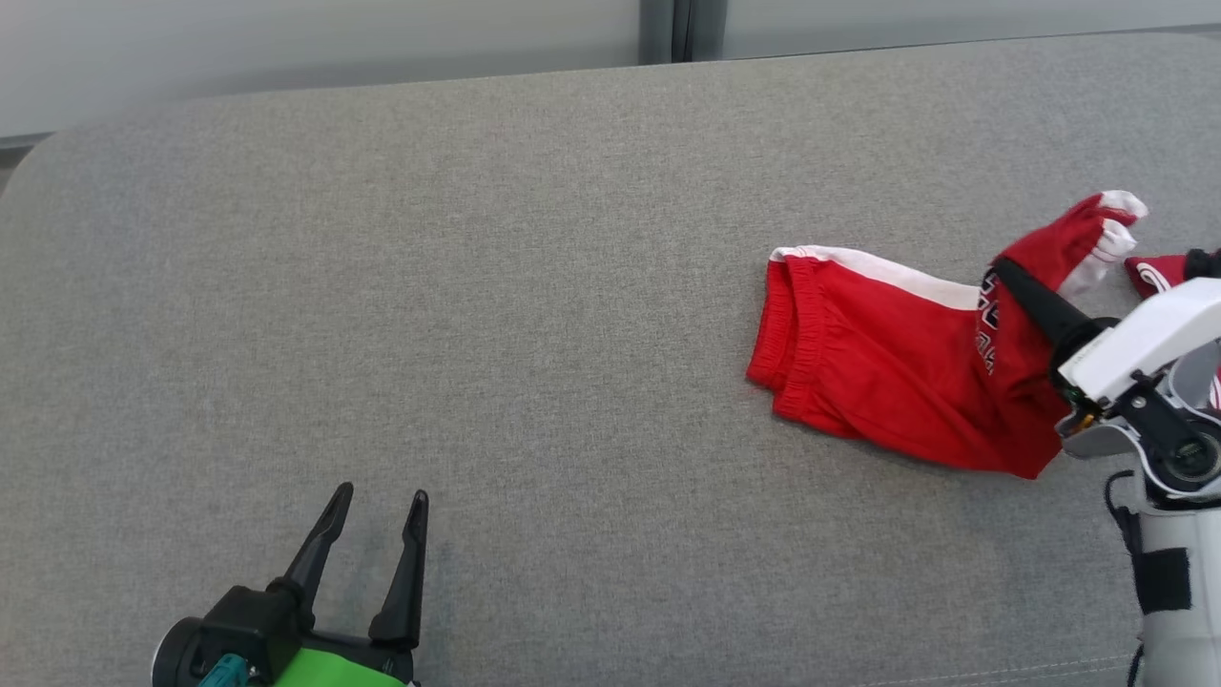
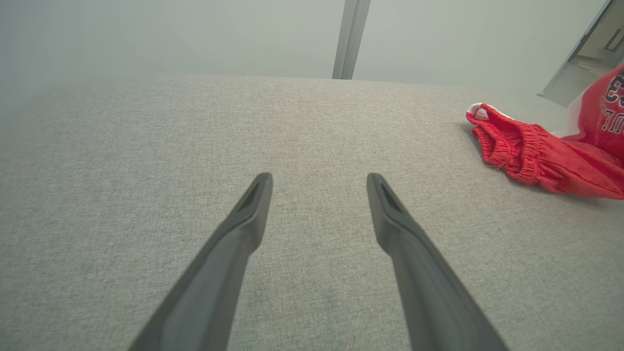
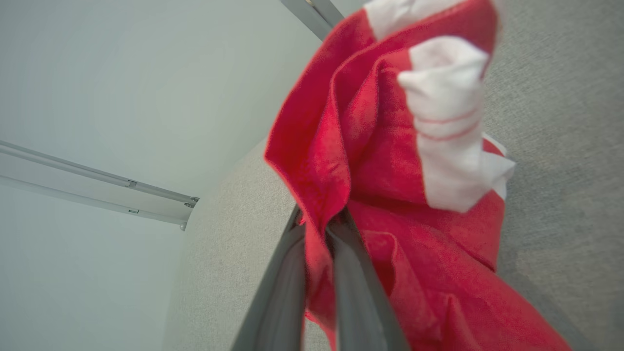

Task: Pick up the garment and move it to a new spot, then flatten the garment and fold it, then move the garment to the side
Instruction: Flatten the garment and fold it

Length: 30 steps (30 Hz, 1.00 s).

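Head view: red garment (image 1: 878,382) with white trim sits at the right of the frame on a grey fabric surface (image 1: 477,286). The gathered elastic end points toward frame centre and lies flat. The other end is raised at the upper right, bunched, with a white striped cuff at the top. Dark printed lettering shows on the cloth just beside the right gripper (image 1: 1002,270).

Right gripper comes in from the right edge, white housing behind it, and its dark fingers run up-left into the raised cloth. In the right wrist view the garment (image 3: 390,170) hangs over the right gripper (image 3: 319,222) — both fingers are pinched together on a fold of red fabric.

Left gripper (image 1: 382,493) is at the lower left of the head view, fingers spread with nothing between them, well apart from the garment. Left wrist view: left gripper (image 2: 319,178) gapes over bare grey surface — cannot tell whether it touches. The garment (image 2: 536,156) is at the right edge, elastic end nearest. A pale wall (image 1: 286,48) runs along the top of the frame.
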{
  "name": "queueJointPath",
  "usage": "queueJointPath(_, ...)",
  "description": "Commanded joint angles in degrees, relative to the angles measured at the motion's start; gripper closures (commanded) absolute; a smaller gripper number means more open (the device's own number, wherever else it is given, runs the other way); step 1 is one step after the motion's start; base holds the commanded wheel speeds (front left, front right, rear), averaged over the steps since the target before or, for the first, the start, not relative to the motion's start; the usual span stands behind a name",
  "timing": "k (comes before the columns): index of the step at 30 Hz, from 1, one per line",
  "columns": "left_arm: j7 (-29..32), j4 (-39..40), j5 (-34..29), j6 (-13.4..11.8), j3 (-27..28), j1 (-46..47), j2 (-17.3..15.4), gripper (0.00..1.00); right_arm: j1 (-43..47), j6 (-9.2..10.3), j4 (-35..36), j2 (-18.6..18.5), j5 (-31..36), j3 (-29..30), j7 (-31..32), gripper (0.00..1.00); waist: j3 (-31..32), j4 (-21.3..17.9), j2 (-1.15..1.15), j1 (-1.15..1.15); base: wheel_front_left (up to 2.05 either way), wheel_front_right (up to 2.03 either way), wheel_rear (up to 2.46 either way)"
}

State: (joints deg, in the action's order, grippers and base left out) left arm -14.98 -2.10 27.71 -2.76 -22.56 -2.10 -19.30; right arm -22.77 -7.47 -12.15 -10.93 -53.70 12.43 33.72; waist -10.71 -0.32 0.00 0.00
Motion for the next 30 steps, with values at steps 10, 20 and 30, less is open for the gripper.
queueJointPath(10, -0.2, -2.5, -3.5, 3.6, 1.4, 3.6, 2.6, 0.0, -9.7, -0.04, -7.6, 7.9, 10.3, -6.9, -6.0, 1.0, -4.2, 2.0, 0.0, 0.0, 0.0, 0.0, 0.0)
queueJointPath(20, -0.2, -4.6, -4.8, 5.2, 2.6, 3.9, 4.0, 0.0, -13.4, -0.04, -17.7, 7.9, 6.1, -18.9, -13.5, 0.9, -4.5, 3.2, 0.0, 0.0, 0.0, 0.0, 0.0)
queueJointPath(30, -0.2, -5.5, -5.3, 6.0, 4.1, 3.3, 4.8, 0.0, -14.1, -0.04, -15.3, 7.9, 5.6, -25.0, -14.2, 0.0, -4.0, 2.1, 0.0, 0.0, 0.0, 0.0, 0.0)
